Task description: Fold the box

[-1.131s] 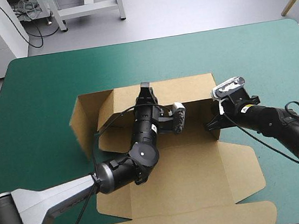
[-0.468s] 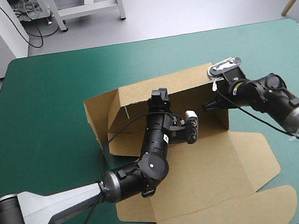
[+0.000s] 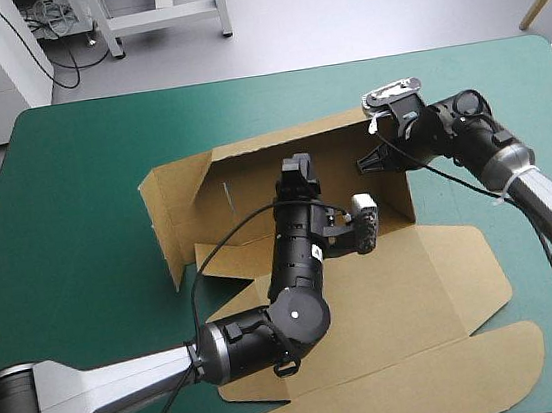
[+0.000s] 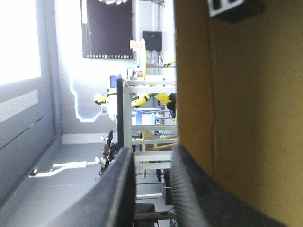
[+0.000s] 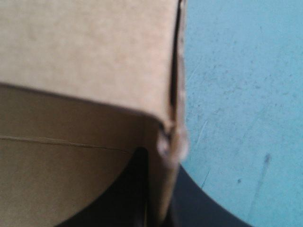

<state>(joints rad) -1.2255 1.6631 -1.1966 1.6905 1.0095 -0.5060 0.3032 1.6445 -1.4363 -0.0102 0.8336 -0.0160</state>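
Right end effector [image 3: 365,162] clamps a wall of the box [image 3: 436,277]; left end effector [image 3: 296,164] slightly parted; long axis across table [image 3: 69,161].

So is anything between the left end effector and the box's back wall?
Nothing visible. The left end effector stands open right beside the box's raised back wall, with no board between its fingers. The right end effector is shut on the box's right side wall.
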